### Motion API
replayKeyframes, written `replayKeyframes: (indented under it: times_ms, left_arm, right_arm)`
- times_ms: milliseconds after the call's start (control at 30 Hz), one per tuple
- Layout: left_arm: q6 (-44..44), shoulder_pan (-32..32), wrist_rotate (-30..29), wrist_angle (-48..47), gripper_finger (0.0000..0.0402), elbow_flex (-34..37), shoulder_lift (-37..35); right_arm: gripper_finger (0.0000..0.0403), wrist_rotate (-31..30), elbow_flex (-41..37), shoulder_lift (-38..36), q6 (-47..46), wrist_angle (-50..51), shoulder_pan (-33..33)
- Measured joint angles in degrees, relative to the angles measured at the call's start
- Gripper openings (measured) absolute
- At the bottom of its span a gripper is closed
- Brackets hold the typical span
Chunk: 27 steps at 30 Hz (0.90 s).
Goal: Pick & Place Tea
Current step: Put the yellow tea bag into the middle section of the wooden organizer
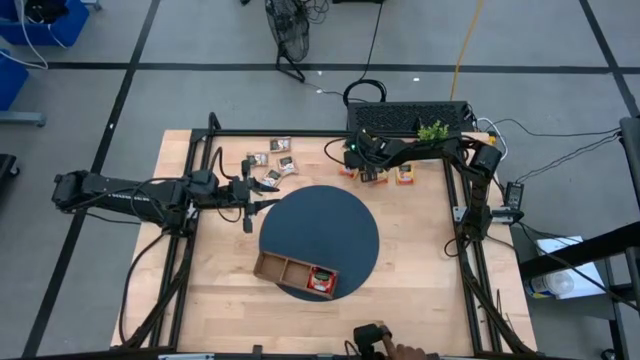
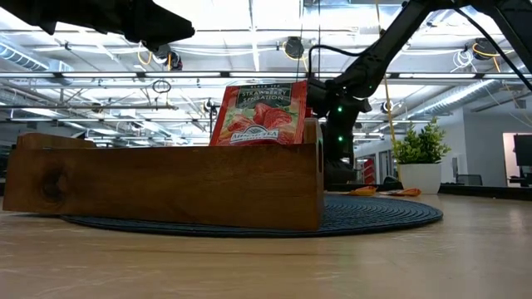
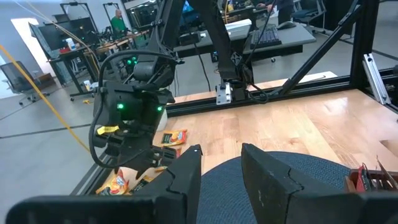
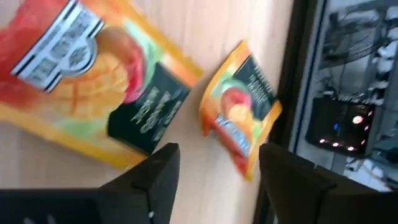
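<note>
While the red strawberry tea sachet point(image 2: 263, 115) already stood in the wooden tray's point(image 1: 272, 268) end compartment on the dark round mat point(image 1: 330, 230), the left gripper point(image 1: 250, 200) hovered at the mat's edge, fingers slightly apart, empty. Farther back, the right gripper point(image 4: 214, 171) was open just over the orange sachets point(image 4: 93, 93). Step looked like pickup; next: drop, straddle one, close.
</note>
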State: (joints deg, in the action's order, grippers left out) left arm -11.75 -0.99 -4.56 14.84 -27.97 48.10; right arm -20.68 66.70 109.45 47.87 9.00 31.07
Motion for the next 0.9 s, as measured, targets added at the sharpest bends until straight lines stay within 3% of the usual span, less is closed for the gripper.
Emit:
replayKeyframes:
  times_ms: [133, 633, 800, 900]
  left_arm:
    - [0.0, 0.0, 0.0, 0.0, 0.0120, 0.0, 0.0]
    - [0.0, 0.0, 0.0, 0.0, 0.0120, 0.0, 0.0]
    - [0.0, 0.0, 0.0, 0.0, 0.0120, 0.0, 0.0]
    - [0.0, 0.0, 0.0, 0.0, 0.0120, 0.0, 0.0]
  right_arm:
    - [0.0207, 4.4, 0.0, 0.0, 1.1, -1.6, 1.5]
    - [0.0104, 3.7, 0.3, 5.3, 2.4, -4.5, 4.0]
    - [0.0020, -0.5, 0.0, 4.4, 2.1, -4.0, 2.7]
    - [0.0009, -4.6, -0.2, 3.4, 1.3, -3.3, 1.3]
